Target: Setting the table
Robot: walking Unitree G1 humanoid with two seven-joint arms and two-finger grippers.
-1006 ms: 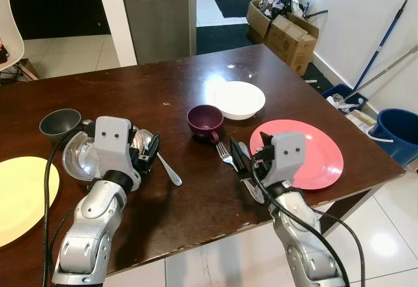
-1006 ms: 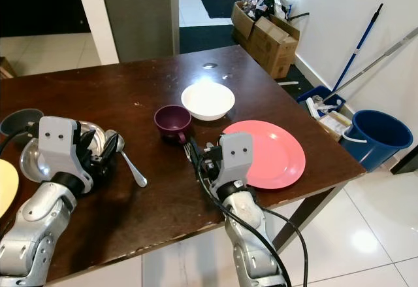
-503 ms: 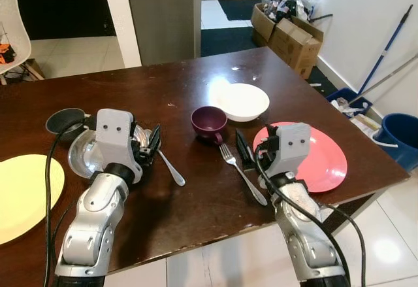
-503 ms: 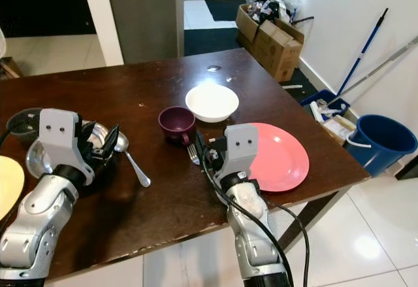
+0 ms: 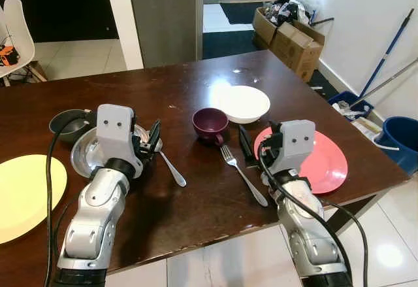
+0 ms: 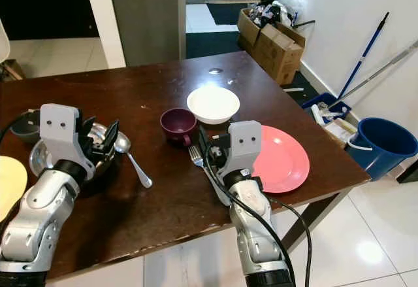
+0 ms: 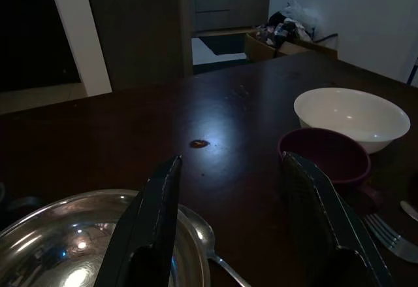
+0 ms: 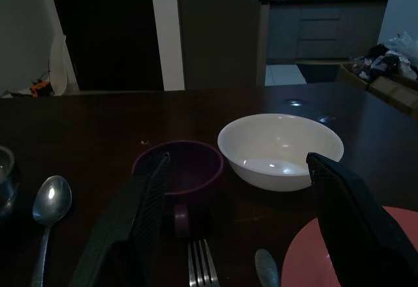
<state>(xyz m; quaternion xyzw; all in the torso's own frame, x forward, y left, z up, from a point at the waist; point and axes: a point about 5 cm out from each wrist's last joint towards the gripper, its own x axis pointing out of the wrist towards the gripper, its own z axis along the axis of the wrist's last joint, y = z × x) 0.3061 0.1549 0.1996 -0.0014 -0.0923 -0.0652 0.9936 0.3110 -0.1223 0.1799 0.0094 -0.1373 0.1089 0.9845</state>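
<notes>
1. Dark wooden surface [image 5: 196,202] in a tiled room; both arms reach over its near edge.
2. Near left: yellow plate [image 5: 26,189] at the surface's edge.
3. Right pincer [image 5: 251,153], fingers spread and empty, hovers just beside the pink plate [image 5: 326,163]. A fork [image 5: 230,157] and a knife [image 5: 251,185] lie flat left of that plate.
4. Left pincer [image 5: 153,144], fingers parted and holding nothing, hangs over the steel bowl [image 5: 85,159]; a spoon [image 5: 171,168] lies beside it.
5. Handling: the cutlery is probably stiff, light, slippery and low-lying, best pinched across the mid-handle.
6. Further back: purple mug [image 5: 210,123], white bowl [image 5: 243,102], likely breakable; take them by the rim. A grey mug [image 5: 68,122] sits behind the steel bowl.
7. Background: cardboard boxes [image 5: 290,29], blue bucket [image 5: 401,136].
</notes>
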